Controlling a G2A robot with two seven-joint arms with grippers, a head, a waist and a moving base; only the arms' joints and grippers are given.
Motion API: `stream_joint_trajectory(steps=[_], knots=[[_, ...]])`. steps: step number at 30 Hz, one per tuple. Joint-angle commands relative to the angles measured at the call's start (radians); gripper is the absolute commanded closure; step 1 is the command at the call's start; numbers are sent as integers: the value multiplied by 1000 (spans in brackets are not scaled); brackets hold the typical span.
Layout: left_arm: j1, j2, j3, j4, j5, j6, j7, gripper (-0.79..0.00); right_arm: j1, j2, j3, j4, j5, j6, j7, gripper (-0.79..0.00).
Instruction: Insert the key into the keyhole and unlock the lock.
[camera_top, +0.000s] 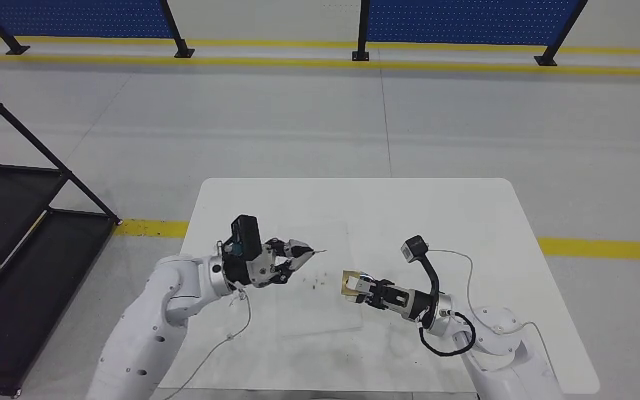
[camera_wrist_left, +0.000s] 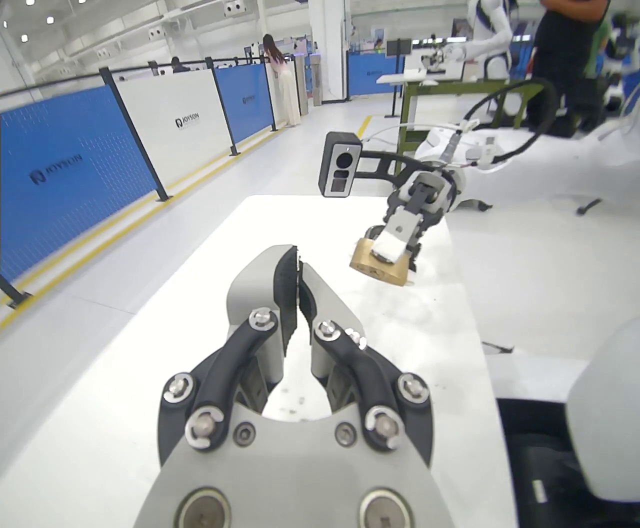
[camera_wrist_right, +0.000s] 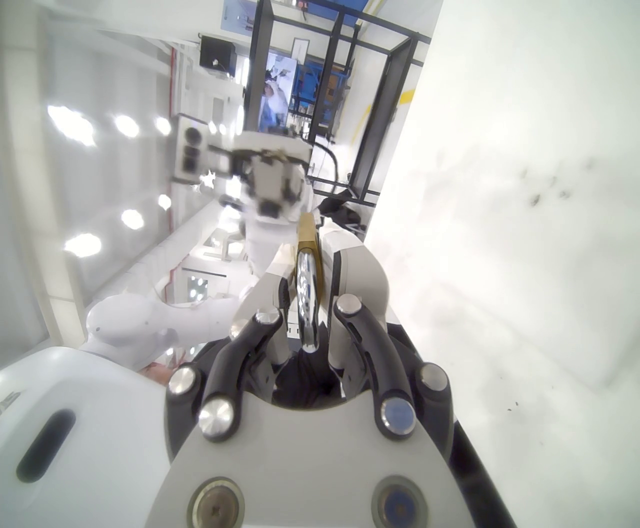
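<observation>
1. Table: white, rectangular. It is used as the work surface. Both grippers are held above its near half, so the insertion is judged to be meant in the air, not against the top.

2. Left gripper: it is placed left of the table's middle and pointed across at the other arm. In its own wrist view the pads are seen pressed together, with almost no gap at the tips. A thin item is pinched between them. The tight pinch is judged to be there so the item cannot swivel when it is pushed.

3. Right gripper: it is placed right of the middle and turned to face the left one. It is closed on the lock, with a finger on each flat side. This is judged to brace the body against push and twist.

4. Lock: a brass padlock held clear of the table. Its body is presented outward from the fingers. Its chrome shackle is tucked back between them towards the wrist. The end away from the shackle is thus offered to the left gripper. The keyhole itself cannot be made out.

5. Key: a thin dark sliver projecting from the left fingertips and aimed towards the lock. It is apart from the lock, with bare table seen between them, so it is not yet inserted. Alignment of tip and hole is judged to be the step in hand.
</observation>
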Motion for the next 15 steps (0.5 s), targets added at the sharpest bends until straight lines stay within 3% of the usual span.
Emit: stream_joint_trajectory(steps=[1,4,8,11,15], knots=[[3,4,10,-17,322,45,118,0,0,0,0,0,0,0,0,0],[8,24,54,-21,719,173,383,0,0,0,0,0,0,0,0,0],[10,62,90,57,1165,460,731,0,0,0,0,0,0,0,0,0],[4,76,95,97,1321,632,841,0,0,0,0,0,0,0,0,0],[2,85,101,101,1489,863,852,0,0,0,0,0,0,0,0,0]])
